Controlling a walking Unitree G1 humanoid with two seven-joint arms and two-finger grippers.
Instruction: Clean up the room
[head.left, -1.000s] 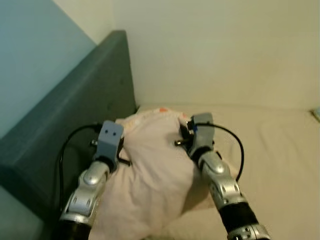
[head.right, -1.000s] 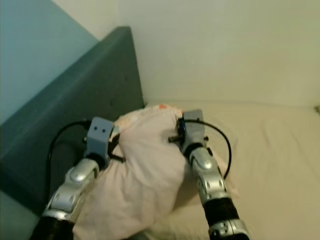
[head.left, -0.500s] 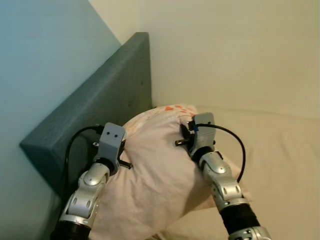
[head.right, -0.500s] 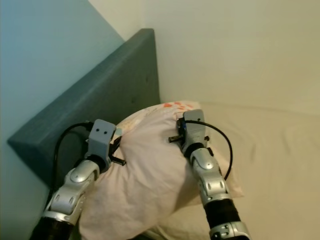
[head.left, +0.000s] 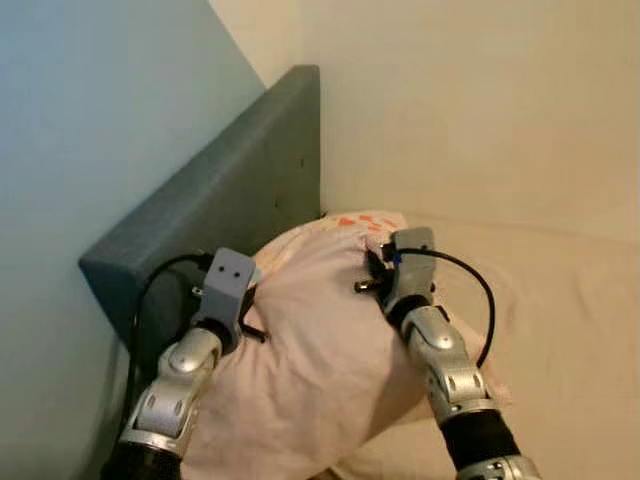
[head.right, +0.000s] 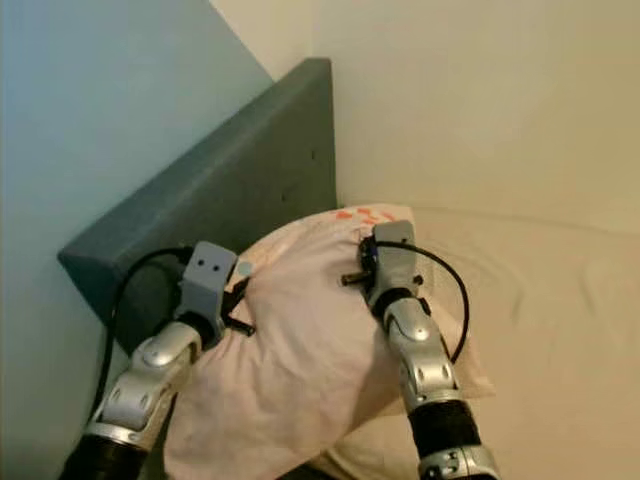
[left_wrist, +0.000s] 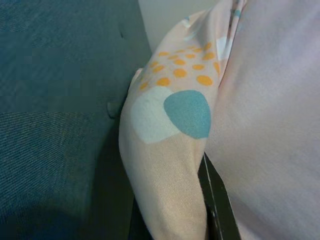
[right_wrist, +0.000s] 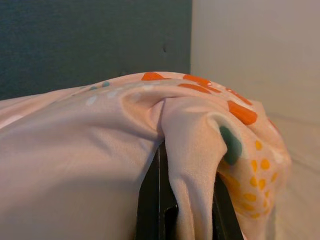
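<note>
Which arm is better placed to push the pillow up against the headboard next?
Probably the left. The left gripper grips the pillow on its edge beside the headboard, jaws pinching a fold. The right gripper pinches the top corner, on the side away from the headboard.

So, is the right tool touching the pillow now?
Touching. In the right wrist view, a fold of the pink pillow is pinched between the right tool's black fingers, with no gap.
</note>
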